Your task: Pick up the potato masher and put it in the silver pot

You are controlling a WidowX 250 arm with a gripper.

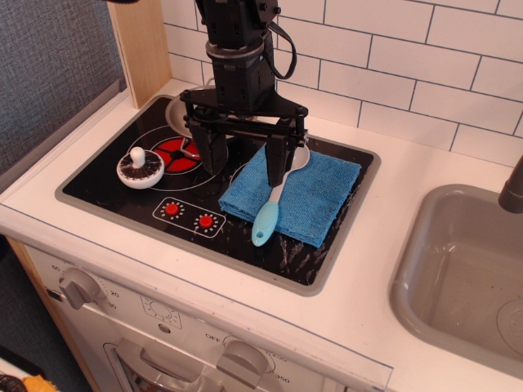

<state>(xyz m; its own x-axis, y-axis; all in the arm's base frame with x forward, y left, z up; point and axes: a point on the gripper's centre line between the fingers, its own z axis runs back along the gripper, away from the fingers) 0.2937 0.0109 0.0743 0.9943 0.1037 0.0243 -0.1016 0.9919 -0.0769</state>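
Even, bright daylight fills my view, sharp throughout, with soft glare on the glossy black stovetop [106, 192] and a faint shadow under my gripper [243, 159].

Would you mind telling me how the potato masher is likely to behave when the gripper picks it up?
The potato masher looks rigid and probably light. Sitting on its wide rounded base, it seems unlikely to tip. Its short rounded knob may be slippery to pinch, and dropped on edge, the round base could roll.

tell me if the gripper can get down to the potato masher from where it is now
Probably yes: the potato masher sits alone on the black stovetop, knob up, nothing over it, left of the open gripper.
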